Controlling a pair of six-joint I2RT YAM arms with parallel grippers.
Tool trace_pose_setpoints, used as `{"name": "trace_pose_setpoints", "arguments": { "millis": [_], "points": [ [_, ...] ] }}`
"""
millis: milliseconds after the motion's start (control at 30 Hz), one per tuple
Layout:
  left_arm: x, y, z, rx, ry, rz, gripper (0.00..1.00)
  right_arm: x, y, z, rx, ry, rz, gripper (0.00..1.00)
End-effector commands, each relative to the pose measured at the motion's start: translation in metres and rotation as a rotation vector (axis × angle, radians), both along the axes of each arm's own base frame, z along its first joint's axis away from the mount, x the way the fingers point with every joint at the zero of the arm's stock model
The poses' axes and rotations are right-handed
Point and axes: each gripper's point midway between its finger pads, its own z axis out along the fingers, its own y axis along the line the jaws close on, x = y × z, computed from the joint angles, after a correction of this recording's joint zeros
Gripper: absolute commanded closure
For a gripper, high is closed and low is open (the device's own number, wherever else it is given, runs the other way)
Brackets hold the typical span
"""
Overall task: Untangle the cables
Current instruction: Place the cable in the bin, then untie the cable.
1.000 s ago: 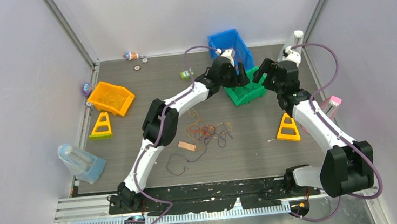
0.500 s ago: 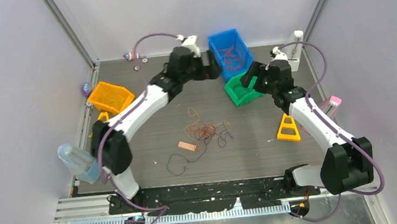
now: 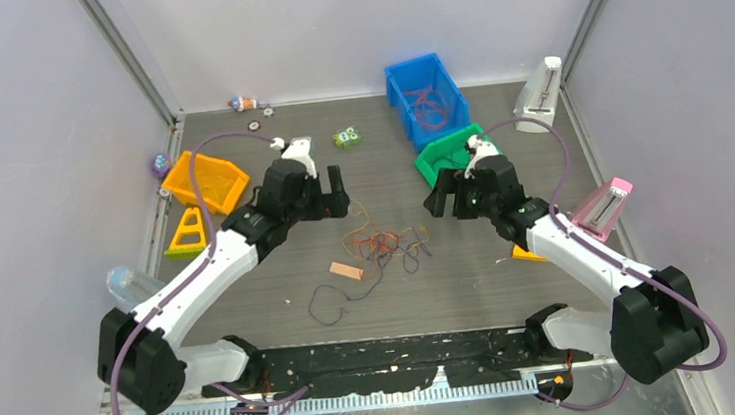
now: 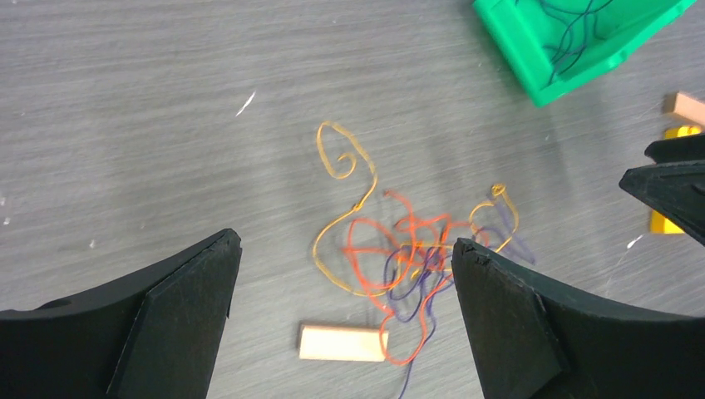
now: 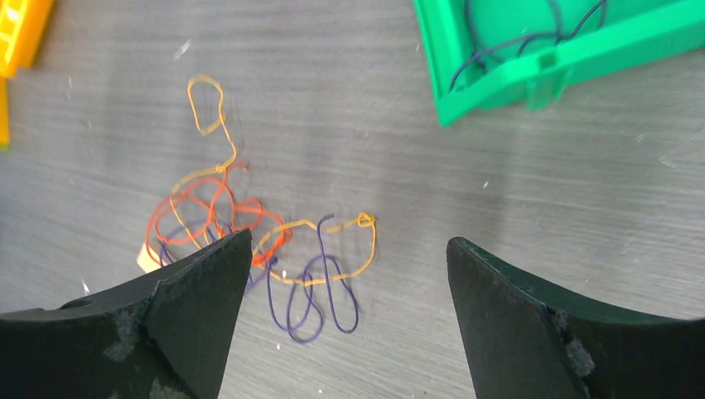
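cables: likely light, limp; best pinched at the yellow loop
left claw: apart, empty
right claw: apart, empty

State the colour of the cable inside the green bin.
Dark purple cable, best in right wrist view.

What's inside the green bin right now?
Dark purple cable strands lie in the green bin. Part of its inside is cut off in the wrist views, so more may be hidden.
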Motion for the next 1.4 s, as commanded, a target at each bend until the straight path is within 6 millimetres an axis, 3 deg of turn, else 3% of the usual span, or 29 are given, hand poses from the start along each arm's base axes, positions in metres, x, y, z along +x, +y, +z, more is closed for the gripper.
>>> {"name": "trace_pose_setpoints", "arguments": {
  "millis": [0,133,367,667,800,1000,1267,1367],
  "points": [
    [-0.019,0.020,0.000,0.022,-0.067,-0.006,0.00,-0.007,0.013,0.007,0.014,-0.106,0.080,0.08],
    [-0.034,0.019,-0.004,-0.005,-0.099,-0.072,0.01,-0.010,0.013,0.005,0.021,-0.173,0.089,0.08],
    [-0.061,-0.002,-0.010,-0.094,-0.094,-0.244,0.00,-0.018,0.008,-0.012,-0.012,-0.189,0.099,0.08],
    [-0.087,-0.001,-0.041,-0.128,-0.097,-0.320,0.04,-0.029,-0.003,-0.020,0.001,-0.296,0.068,0.09],
    [-0.086,-0.001,-0.048,-0.118,-0.095,-0.328,0.05,-0.032,-0.009,-0.023,0.001,-0.327,0.047,0.09],
    [-0.082,-0.004,-0.053,-0.095,-0.135,-0.358,0.07,-0.031,0.001,-0.025,0.029,-0.338,0.086,0.09],
    [-0.079,-0.011,-0.050,-0.138,-0.223,-0.389,0.02,-0.020,0.009,-0.021,0.044,-0.366,0.093,0.09],
    [-0.077,-0.015,-0.049,-0.131,-0.231,-0.410,0.03,-0.010,0.017,-0.009,0.061,-0.400,0.103,0.11]
  ]
}}
